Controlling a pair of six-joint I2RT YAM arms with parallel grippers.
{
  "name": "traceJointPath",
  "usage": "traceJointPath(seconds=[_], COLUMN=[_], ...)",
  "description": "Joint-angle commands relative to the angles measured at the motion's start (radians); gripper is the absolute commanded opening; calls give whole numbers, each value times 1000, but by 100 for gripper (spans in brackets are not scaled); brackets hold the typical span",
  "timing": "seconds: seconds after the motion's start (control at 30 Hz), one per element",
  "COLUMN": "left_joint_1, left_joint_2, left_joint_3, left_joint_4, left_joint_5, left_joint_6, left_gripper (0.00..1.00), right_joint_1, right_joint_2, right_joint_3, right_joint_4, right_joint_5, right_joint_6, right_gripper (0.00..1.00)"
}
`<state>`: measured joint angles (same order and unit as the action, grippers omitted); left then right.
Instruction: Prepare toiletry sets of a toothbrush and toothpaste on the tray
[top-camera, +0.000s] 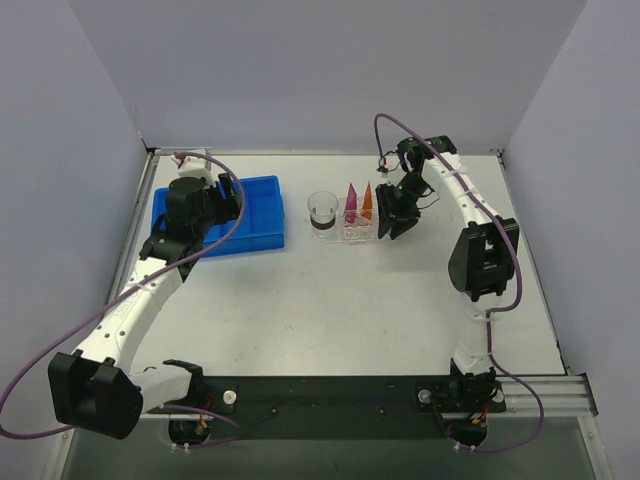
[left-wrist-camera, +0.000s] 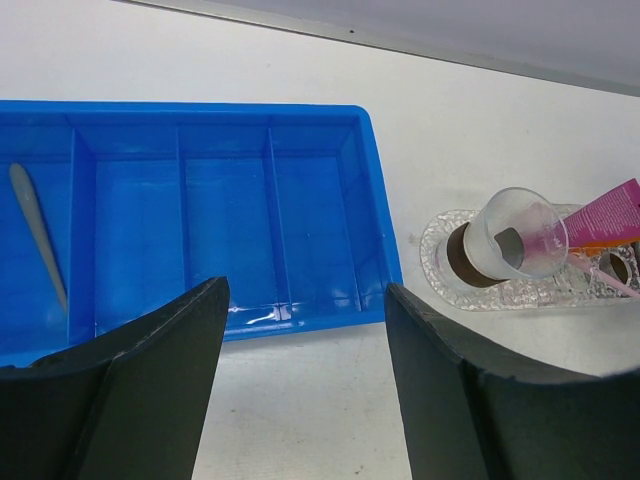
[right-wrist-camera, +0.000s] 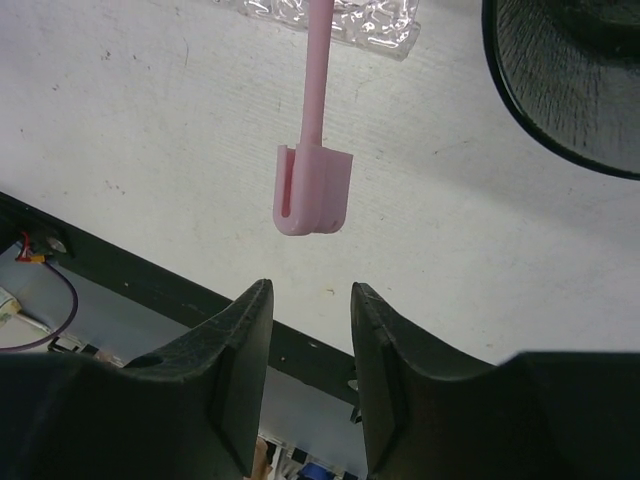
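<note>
The toothbrush (left-wrist-camera: 35, 235) lies lengthwise in the end compartment of the blue bin (left-wrist-camera: 300, 200), to the left of the open, empty left pincer (left-wrist-camera: 305, 292). The right pincer (right-wrist-camera: 311, 295), partly open and empty, is near the tray (left-wrist-camera: 520, 297).

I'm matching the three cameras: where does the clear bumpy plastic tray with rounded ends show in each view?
Top external: the clear bumpy plastic tray sits mid-table, right of the blue plastic bin.
Left wrist: right side, beyond the bin.
Right wrist: top edge, cropped.
Shared landmark: the pink capped stick leaning from it, in both wrist views.
</note>
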<state>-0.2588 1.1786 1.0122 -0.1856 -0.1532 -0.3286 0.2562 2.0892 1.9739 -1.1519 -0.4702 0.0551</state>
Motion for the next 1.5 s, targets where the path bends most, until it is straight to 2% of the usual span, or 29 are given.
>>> traceJointPath(seconds=[0.0, 0.3, 0.47, 0.53, 0.67, 0.73, 0.77, 0.8, 0.9, 1.03, 1.07, 1.2, 1.47], left_joint_1=[7, 9, 38, 52, 101, 180, 208, 231, 302, 375, 400, 414, 426], left_joint_2=[-37, -45, -51, -76, -51, 9, 28, 65, 133, 242, 265, 387, 570], left_joint_3=[34, 31, 49, 26, 23, 46, 70, 81, 106, 143, 152, 190, 275], left_joint_4=[5, -24, -195, -236, -276, -316, -324, -322, -273, -242, -236, -184, -66], left_joint_5=[-17, -62, -186, -190, -227, -247, -259, -269, -289, -240, -191, -134, -2], left_joint_6=[-1, -7, -61, -56, -49, -55, -52, -46, 9, 57, 63, 111, 187], left_gripper=[73, 73, 73, 72, 66, 65, 62, 54, 45, 37, 36, 30, 33], right_joint_1=[3, 3, 5, 5, 5, 5, 3, 3, 2, 2, 2, -2, -2], right_joint_2=[2, -55, -161, -193, -279, -302, -317, -323, -337, -357, -371, -400, -416], right_joint_3=[36, 28, 3, -17, -46, -63, -66, -66, -64, -61, -64, -78, -90], right_joint_4=[-25, 27, 147, 185, 273, 291, 303, 305, 310, 317, 325, 353, 370], right_joint_5=[24, 56, 131, 148, 196, 217, 223, 228, 240, 252, 258, 274, 274], right_joint_6=[0, 0, 34, 46, 86, 91, 95, 94, 89, 91, 91, 98, 126], right_gripper=[35, 41, 42, 42, 42, 42, 42, 42, 42, 42, 42, 42, 42])
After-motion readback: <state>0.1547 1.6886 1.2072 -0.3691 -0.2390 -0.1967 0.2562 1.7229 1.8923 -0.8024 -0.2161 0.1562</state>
